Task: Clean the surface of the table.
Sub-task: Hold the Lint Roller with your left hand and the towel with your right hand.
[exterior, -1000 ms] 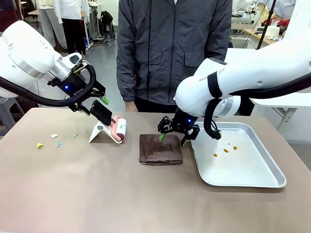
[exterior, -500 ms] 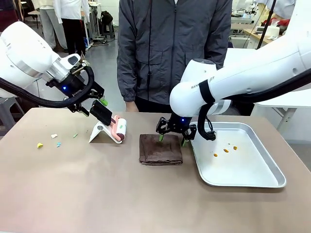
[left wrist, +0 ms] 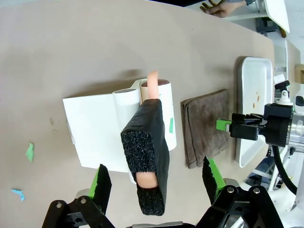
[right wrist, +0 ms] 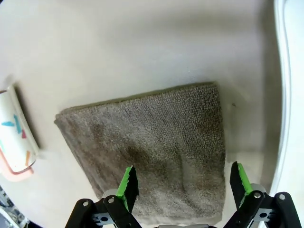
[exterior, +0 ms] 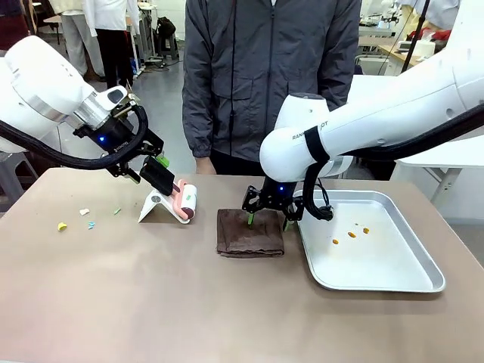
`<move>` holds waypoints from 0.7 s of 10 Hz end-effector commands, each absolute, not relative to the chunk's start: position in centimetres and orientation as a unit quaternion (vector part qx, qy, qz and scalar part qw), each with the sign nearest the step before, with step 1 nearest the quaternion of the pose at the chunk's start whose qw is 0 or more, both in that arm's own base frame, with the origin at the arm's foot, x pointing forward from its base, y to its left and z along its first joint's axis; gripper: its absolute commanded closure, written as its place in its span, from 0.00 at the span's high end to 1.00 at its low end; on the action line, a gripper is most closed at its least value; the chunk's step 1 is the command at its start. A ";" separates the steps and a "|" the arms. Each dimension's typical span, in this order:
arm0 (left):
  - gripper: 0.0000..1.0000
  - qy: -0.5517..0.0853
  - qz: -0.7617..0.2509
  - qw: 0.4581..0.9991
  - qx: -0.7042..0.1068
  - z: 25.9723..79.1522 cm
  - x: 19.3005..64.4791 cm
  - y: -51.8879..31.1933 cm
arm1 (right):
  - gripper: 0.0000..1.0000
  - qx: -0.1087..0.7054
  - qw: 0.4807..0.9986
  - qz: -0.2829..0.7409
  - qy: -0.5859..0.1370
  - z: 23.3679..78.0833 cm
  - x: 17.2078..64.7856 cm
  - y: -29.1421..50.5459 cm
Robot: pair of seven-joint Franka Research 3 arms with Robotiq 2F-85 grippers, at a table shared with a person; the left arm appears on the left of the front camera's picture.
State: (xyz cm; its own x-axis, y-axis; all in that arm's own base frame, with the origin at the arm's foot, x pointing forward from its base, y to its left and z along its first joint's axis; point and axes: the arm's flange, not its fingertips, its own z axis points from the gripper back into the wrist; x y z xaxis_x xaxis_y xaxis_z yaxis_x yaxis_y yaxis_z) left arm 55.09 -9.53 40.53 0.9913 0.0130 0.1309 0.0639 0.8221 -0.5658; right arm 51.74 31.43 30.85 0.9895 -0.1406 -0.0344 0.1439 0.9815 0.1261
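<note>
Hovering spread above the folded brown cloth [exterior: 249, 233] near the far edge of the table [exterior: 189, 302], which fills the foreground: right claw [exterior: 266, 217]. Left claw [left wrist: 155, 172], also spread, straddles the lint roller handle [left wrist: 145, 156] toward the far-left corner.

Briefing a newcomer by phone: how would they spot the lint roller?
On the brownish table, look left of the folded brown cloth. The lint roller rests on a white stand; alone there, it has a pink frame and black foam handle.
</note>
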 end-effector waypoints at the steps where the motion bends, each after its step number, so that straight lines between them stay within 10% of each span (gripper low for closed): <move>1: 1.00 -0.063 -0.026 0.949 -0.309 40.5 55.5 -9.3 | 1.00 0.038 0.996 -0.074 0.009 30.6 52.3 32.1; 3: 1.00 -0.060 -0.026 0.949 -0.309 40.6 55.5 -9.2 | 1.00 0.036 0.997 -0.066 0.012 30.2 52.3 32.2; 4: 0.40 -0.064 -0.024 0.948 -0.312 40.6 55.4 -9.2 | 0.83 0.042 0.997 -0.068 0.011 30.0 52.4 32.0; 5: 0.40 -0.066 -0.024 0.947 -0.312 40.6 55.4 -9.2 | 0.40 0.051 0.996 -0.074 0.019 30.0 52.4 32.0; 6: 0.00 -0.069 -0.022 0.947 -0.312 40.6 55.5 -9.2 | 0.23 0.054 0.996 -0.074 0.020 29.9 52.4 32.1; 7: 0.35 -0.069 -0.021 0.947 -0.313 40.6 55.5 -9.2 | 0.00 0.056 0.996 -0.072 0.020 29.9 52.3 32.1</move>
State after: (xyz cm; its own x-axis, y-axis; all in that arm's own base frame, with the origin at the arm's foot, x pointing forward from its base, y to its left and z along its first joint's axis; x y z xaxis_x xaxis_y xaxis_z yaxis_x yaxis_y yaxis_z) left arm 55.11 -9.46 40.57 0.9915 0.0128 0.1293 0.0634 0.8210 -0.5674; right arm 51.95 31.67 30.19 0.9910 -0.1274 -0.0400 0.1311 0.9851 0.1109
